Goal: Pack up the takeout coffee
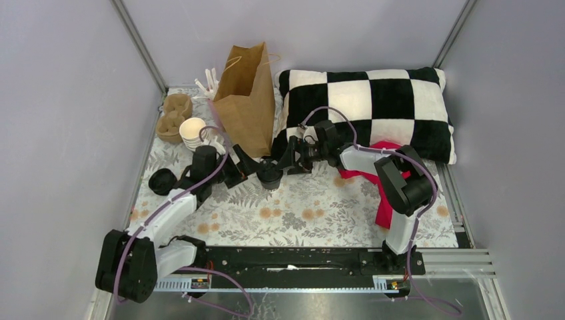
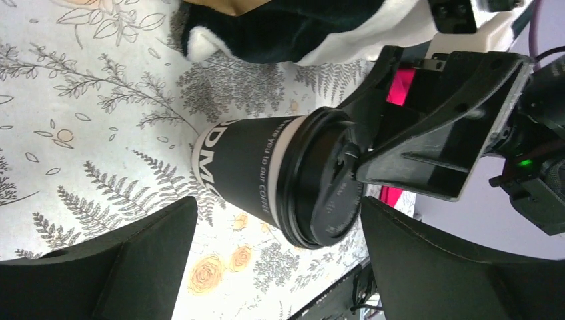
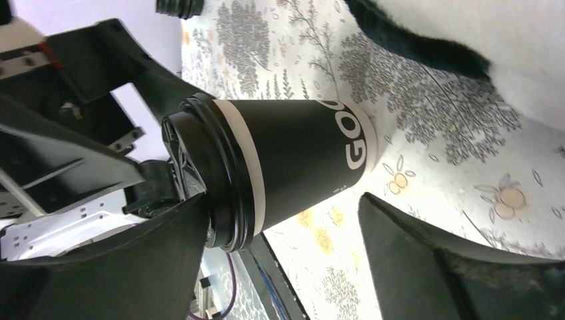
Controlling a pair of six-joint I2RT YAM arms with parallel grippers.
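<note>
We read "GOO" and "you to our COFFEE" on the cup (image 2: 266, 177), mid-frame. Left claw (image 2: 276, 203) and right claw (image 3: 280, 203) gape wide, flanking it, gripping nothing. Bag (image 1: 246, 100) and pillow (image 1: 366, 107) sit above.

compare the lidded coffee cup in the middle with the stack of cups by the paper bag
The takeout coffee is capped with a black lid; the stack of cups is open-topped and shows white insides. The takeout coffee is a single cup; the stack of cups is several nested together. The takeout coffee stands in the middle, the stack of cups at the far left beside the paper bag. Both stand upright on the floral tablecloth.
</note>
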